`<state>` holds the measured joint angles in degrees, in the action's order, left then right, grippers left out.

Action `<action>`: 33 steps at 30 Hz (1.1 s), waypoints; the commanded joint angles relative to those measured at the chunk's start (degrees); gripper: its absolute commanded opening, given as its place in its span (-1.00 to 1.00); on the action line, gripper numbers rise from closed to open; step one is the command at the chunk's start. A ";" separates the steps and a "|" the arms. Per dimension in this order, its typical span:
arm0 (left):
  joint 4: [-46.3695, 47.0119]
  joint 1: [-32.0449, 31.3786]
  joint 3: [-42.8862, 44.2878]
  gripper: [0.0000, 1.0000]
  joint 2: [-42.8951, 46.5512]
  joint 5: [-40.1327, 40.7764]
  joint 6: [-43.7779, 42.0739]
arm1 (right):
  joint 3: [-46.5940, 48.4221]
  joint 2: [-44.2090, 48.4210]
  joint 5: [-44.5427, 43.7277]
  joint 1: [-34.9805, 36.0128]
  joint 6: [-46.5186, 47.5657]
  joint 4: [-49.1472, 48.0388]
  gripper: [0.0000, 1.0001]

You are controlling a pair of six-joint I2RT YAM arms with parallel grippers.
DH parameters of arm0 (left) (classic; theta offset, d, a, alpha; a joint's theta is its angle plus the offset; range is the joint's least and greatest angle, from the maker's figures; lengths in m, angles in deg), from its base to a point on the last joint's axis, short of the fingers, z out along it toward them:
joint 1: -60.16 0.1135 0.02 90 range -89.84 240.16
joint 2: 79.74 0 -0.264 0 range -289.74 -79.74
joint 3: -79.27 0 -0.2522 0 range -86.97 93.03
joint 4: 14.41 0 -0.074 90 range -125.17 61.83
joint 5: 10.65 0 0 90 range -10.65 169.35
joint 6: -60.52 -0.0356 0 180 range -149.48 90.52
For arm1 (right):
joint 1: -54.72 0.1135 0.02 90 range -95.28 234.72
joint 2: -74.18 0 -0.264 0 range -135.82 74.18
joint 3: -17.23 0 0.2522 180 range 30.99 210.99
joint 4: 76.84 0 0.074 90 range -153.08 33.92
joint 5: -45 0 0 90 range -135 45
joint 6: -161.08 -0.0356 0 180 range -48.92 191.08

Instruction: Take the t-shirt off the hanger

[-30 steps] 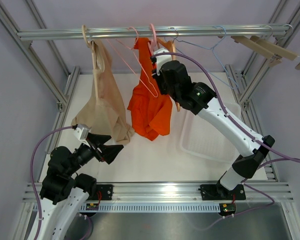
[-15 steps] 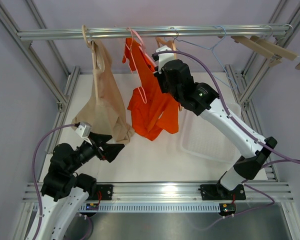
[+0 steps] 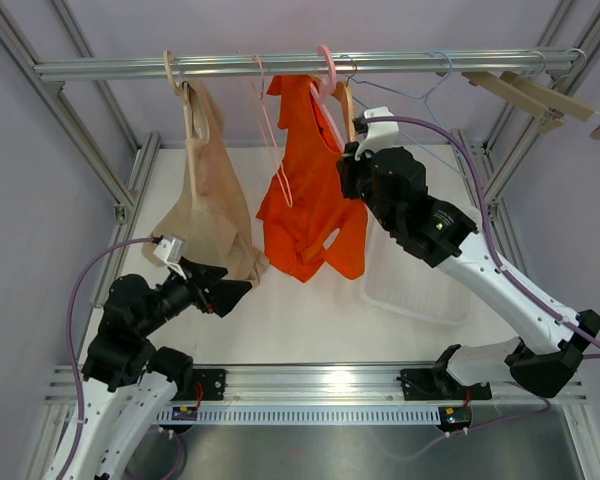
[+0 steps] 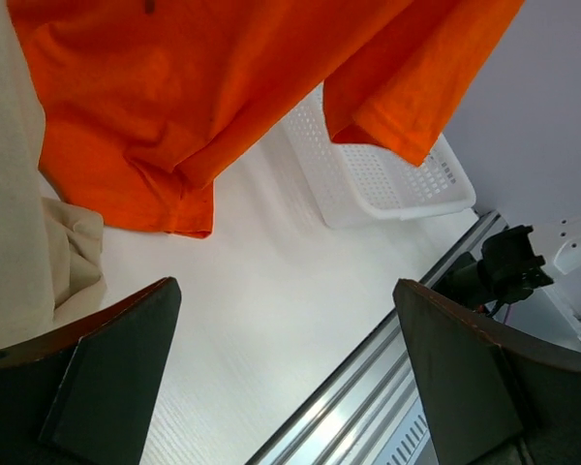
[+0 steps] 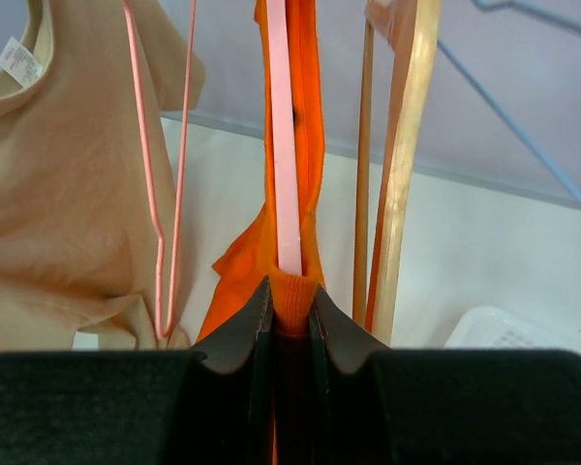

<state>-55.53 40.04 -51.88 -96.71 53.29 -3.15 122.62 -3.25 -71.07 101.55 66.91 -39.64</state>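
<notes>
Orange t-shirt [image 3: 315,195] hangs below the rail [image 3: 280,66] on the pink hanger [image 5: 283,145]. Right hand [image 5: 290,295] is pinched tight on the shirt's fabric just under the rail, probably to slide it off. Left hand [image 4: 283,283] is spread wide and empty, low beneath the rail.

The right hand [image 5: 290,300] is raised high, pinched closed; the left hand [image 4: 286,286] sits low, spread wide.

Wooden hanger [image 5: 404,165] and wire hanger [image 5: 160,291] closely flank the t-shirt [image 3: 310,200].
</notes>
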 commanded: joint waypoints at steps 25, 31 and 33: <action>25.93 -31.91 23.53 0.77 -34.52 27.29 15.50 | -36.97 23.11 -32.29 30.07 -11.22 -16.41 -1.00; 29.97 -32.62 25.55 0.71 -41.46 30.46 16.30 | -36.97 23.90 -35.46 34.91 -9.46 -18.96 -1.00; 31.65 -32.62 25.55 0.68 -42.61 30.20 16.91 | -36.62 23.38 -35.55 36.05 -9.28 -19.40 -1.00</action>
<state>-31.27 7.82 -28.90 -138.22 79.73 12.76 85.01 19.22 -101.12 135.87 57.41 -52.12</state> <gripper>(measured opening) 0.848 0.206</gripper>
